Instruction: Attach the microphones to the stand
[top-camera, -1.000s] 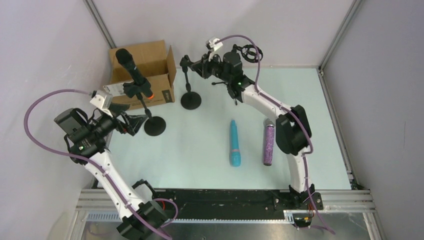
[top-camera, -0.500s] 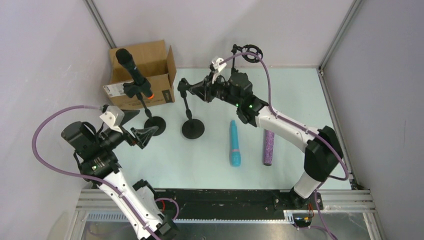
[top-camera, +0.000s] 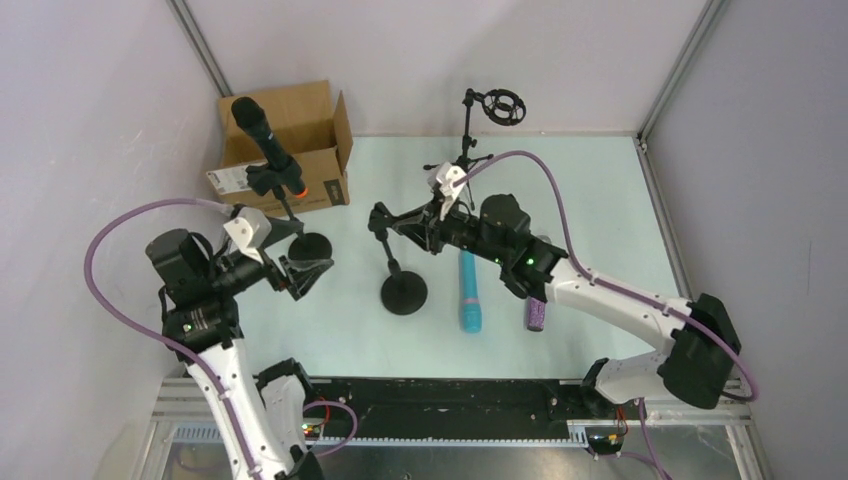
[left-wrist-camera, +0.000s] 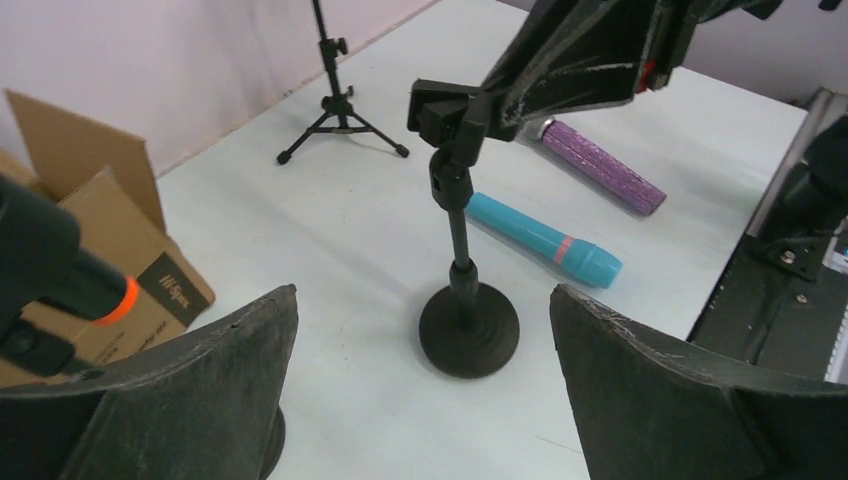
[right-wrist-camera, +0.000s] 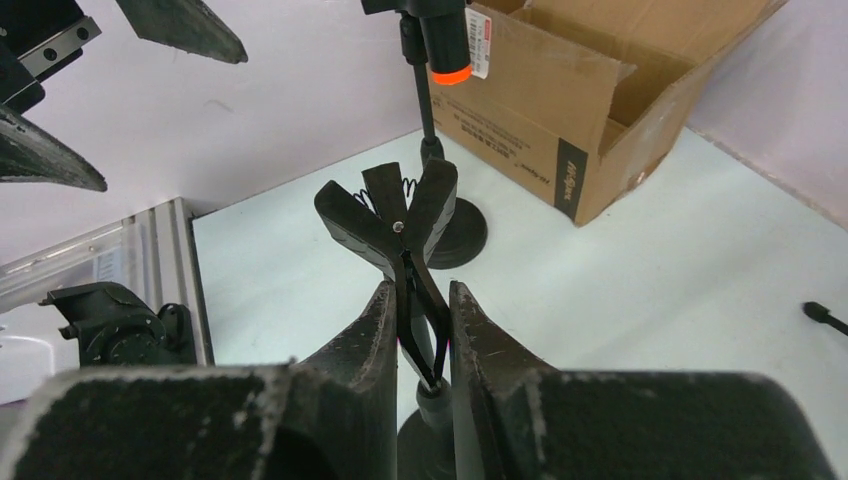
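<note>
Right gripper (right-wrist-camera: 418, 300) is clenched on the black spring clip (right-wrist-camera: 385, 215) that tops a short black stand with a round base (left-wrist-camera: 468, 325). The fingers pinch the clip's thin tail, and its two wider lobes stick out past the fingertips. From the left wrist camera, the base looks planted on the pale surface (top-camera: 600, 200), roughly mid-surface.

The turquoise stick microphone (top-camera: 468, 290) lies flat at 3 o'clock from that base, near it but not touching, with its length running 12 to 6. The glittery purple stick microphone (left-wrist-camera: 605, 165) lies flat at 3 o'clock from the turquoise one, near it and roughly parallel. In the top view the right arm covers most of it, and the left wrist view shows it better. Both are just on the surface, not in any clip.

The all-black microphone with the orange-red end (top-camera: 262, 130) sits tilted in the clip of a second round-base stand (top-camera: 310, 247), around 10 o'clock on the surface. Its head points up and back over an open brown cardboard box (top-camera: 300, 110), and the orange end is down by the clip.

Left gripper (top-camera: 305, 268) is spread wide and holding nothing. It's right by the 6 o'clock side of that second stand's base, facing 3 o'clock toward the stand the other arm has.

There's also a thin black tripod stand with a ring-shaped mount (top-camera: 467, 150) at 12 o'clock, by the far edge.
</note>
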